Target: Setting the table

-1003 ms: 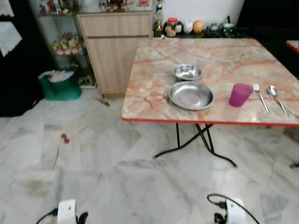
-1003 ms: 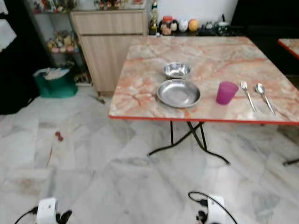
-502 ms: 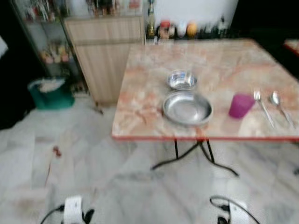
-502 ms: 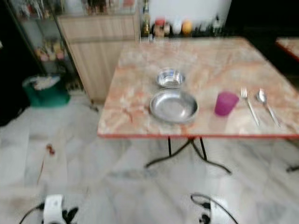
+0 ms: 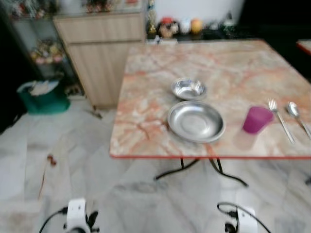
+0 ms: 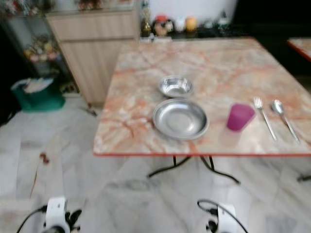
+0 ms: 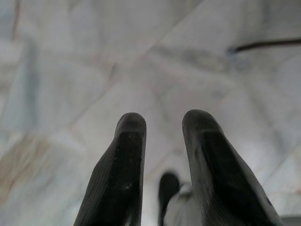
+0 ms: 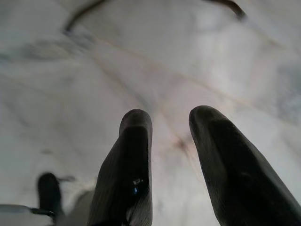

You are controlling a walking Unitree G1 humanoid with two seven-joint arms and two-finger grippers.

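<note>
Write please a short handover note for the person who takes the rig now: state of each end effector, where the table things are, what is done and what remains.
Left end effector: open, holding nothing, hanging over the floor. Right end effector: the same.
On the marble table: a large steel plate near the front edge, a small steel bowl just behind it, a purple cup to the plate's right, then a fork and a spoon side by side.
Done: these pieces lie on the table.
Left: the robot stands short of the table, so it probably must step closer before arranging anything.
</note>
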